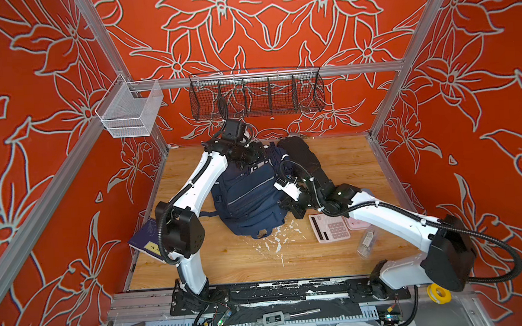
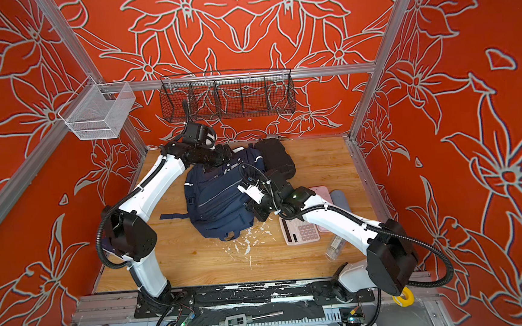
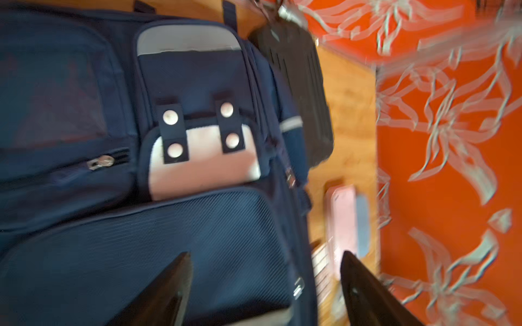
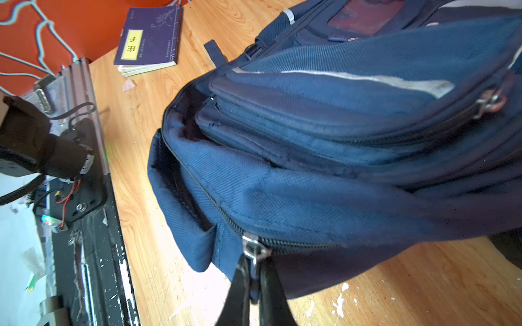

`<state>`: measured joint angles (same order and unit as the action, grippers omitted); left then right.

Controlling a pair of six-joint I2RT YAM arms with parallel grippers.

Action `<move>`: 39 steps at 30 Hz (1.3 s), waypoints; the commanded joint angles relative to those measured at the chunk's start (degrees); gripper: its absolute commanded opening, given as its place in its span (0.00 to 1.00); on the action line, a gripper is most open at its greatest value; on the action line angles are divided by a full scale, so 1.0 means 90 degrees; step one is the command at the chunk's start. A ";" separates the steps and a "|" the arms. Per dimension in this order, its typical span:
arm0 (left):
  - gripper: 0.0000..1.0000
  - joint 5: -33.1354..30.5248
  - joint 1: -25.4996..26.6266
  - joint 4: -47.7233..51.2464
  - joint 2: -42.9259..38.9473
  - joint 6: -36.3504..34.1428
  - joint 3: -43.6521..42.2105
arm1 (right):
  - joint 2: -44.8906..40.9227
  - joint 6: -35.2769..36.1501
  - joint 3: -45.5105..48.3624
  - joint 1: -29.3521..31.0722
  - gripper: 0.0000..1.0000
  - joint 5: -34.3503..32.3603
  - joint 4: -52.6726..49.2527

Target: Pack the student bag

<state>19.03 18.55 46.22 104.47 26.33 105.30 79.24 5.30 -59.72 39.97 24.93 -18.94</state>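
The student bag (image 1: 249, 199) is a navy-blue backpack that lies flat mid-table in both top views, its front pockets up. My right gripper (image 4: 255, 264) is shut on the metal zipper pull (image 4: 252, 248) at the bag's side seam, low on the side nearest the right arm. My left gripper (image 3: 265, 254) hovers over the bag's far end with its dark fingers (image 3: 169, 288) spread wide and nothing between them. Beyond those fingers I see the bag's white patch (image 3: 203, 166) with its snap tabs. The left wrist view is blurred.
A black hard case (image 1: 303, 157) lies against the bag's far right side. A pink calculator (image 1: 330, 231) and a clear bottle (image 1: 367, 241) sit under the right arm. A purple book (image 4: 149, 36) lies at the table's left edge. A wire basket (image 1: 256, 95) hangs on the back wall.
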 commanded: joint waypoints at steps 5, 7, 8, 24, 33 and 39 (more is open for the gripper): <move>0.85 0.0170 0.0304 0.0346 -0.1179 -0.2768 -0.1557 | -0.0296 0.0530 -0.0379 -0.0337 0.00 0.1050 -0.0202; 0.85 -0.0121 0.0622 -0.0178 -0.1632 -0.3241 -0.2234 | -0.0289 0.0639 -0.0470 -0.0395 0.00 0.1146 -0.0355; 0.85 -0.0176 0.0743 -0.0389 -0.1807 -0.3445 -0.2500 | -0.0288 0.0666 -0.0515 -0.0425 0.00 0.1161 -0.0441; 0.84 -0.1620 0.1592 -0.0833 -0.1520 -0.5062 -0.3233 | -0.0256 0.0846 -0.0892 -0.0550 0.00 0.1239 -0.1023; 0.86 -0.1635 0.1628 -0.0916 -0.1950 -0.6142 -0.3880 | -0.0396 0.0930 -0.0818 -0.0550 0.00 0.1106 -0.1199; 0.84 -0.2453 0.1929 -0.1351 -0.1629 -0.6133 -0.3977 | -0.0367 0.0914 -0.0806 -0.0553 0.00 0.1426 -0.1100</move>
<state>3.40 34.81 35.55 87.55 -26.79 68.75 78.50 11.42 -64.12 35.03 32.25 -31.33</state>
